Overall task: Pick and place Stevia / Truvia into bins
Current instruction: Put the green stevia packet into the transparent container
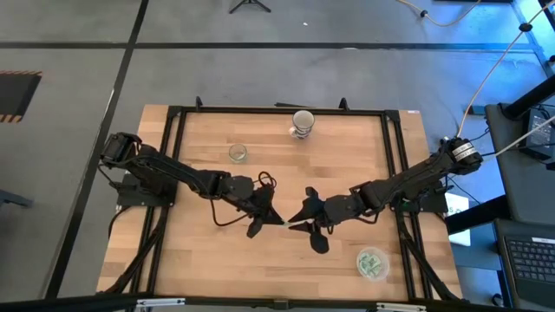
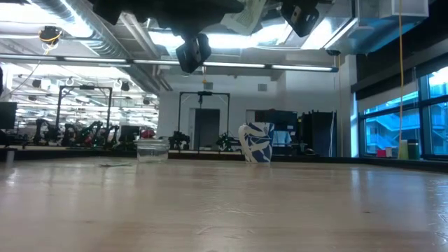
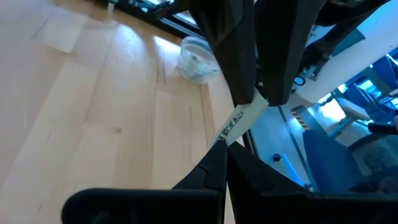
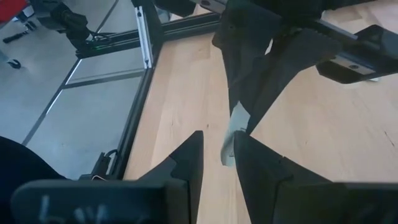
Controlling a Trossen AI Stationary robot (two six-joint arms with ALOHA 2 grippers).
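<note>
Above the middle of the counter (image 1: 217,260) the two tools meet tip to tip, with one sachet (image 3: 239,122) stretched between them, off the wood. The left tool (image 1: 279,220) is pressed together on one end of it, while the right tool (image 1: 292,224) has its fingers slightly spread around the other end, and whether they pinch it I cannot tell. The tub (image 1: 373,263) with a few sachets inside sits near the right front corner, well apart from both tools.
</note>
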